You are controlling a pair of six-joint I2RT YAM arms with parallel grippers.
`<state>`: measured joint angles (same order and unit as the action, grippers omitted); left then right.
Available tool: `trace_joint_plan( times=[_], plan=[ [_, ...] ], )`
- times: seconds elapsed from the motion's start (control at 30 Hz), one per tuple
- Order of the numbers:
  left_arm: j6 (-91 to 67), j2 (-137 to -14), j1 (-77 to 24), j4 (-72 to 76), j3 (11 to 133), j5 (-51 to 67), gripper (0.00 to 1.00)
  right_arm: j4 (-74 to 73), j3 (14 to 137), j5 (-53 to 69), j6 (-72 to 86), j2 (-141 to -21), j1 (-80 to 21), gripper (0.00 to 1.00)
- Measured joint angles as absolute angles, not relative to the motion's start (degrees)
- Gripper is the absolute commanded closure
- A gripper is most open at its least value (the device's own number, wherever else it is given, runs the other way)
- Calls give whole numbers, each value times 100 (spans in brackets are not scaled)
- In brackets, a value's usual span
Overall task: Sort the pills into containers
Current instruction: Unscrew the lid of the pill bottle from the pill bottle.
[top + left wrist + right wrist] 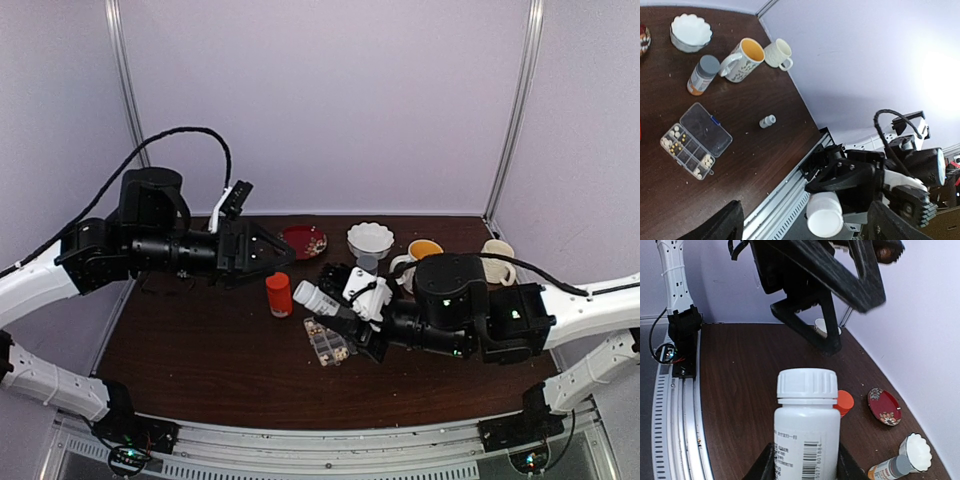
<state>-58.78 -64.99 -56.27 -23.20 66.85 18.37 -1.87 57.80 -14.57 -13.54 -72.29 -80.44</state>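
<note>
Tabletop of dark brown wood (pixel 200 350), with two black robot arms reaching in from the near edge. The left gripper (pixel 281 252) hovers above the table, pointing toward the middle. Its fingers (pixel 720 225) are spread wide apart and grip nothing.

The right gripper (pixel 328 302) is pinching a white bottle (pixel 807 435) with a ribbed white cap and a barcode label. Its fingers (pixel 769 465) press against both sides of the bottle's body. From above, the bottle lies tilted, cap pointing toward the left arm and raised over the table.

The clear pill box (pixel 689 151) lies flat on the table just beside and below the right gripper. Its hinged lid (pixel 707 127) is folded open and flat. The pills (pixel 675 135) sit inside it — tiny whitish and yellowish specks gathered in several of the small cells, while other cells look bare.

An orange-red bottle (pixel 279 294) stands upright near the box, between the two grippers. Further back are a red patterned dish (pixel 303 240) and a white scalloped bowl (pixel 690 31). Near the bowl are a grey-capped bottle with an orange label (pixel 703 75) and a mug with a yellow inside (pixel 742 60). A cream mug (pixel 778 52) sits beside the yellow one. A tiny pale vial (pixel 767 121) lies alone on the wood — well apart from the box.
</note>
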Motion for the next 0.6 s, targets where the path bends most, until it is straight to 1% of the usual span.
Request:
trace_joint_plan(
  times=[0.07, 0.2, 0.37, 0.5, 0.6],
  plan=[
    [-5481, -6316, -5621, -2351, 6742, 1726, 14, -248, 5780, -993, -1153, -7196, -7874, 84],
    [-4147, -5913, -5618, -2182, 6799, 1717, 17, -355, 5780, 399, -622, -7196, -7395, 84],
    [-2069, -5380, -5618, -1557, 6285, 2235, 24, -331, 5776, 1999, -64, -7212, -6958, 85],
    [-244, -5240, -5618, -1516, 5961, 2801, 28, -255, 5765, 2689, 198, -7212, -6901, 85],
    [989, -5319, -5618, -1688, 5946, 3330, 28, -228, 5767, 3026, 298, -7212, -6901, 85]
  ],
)
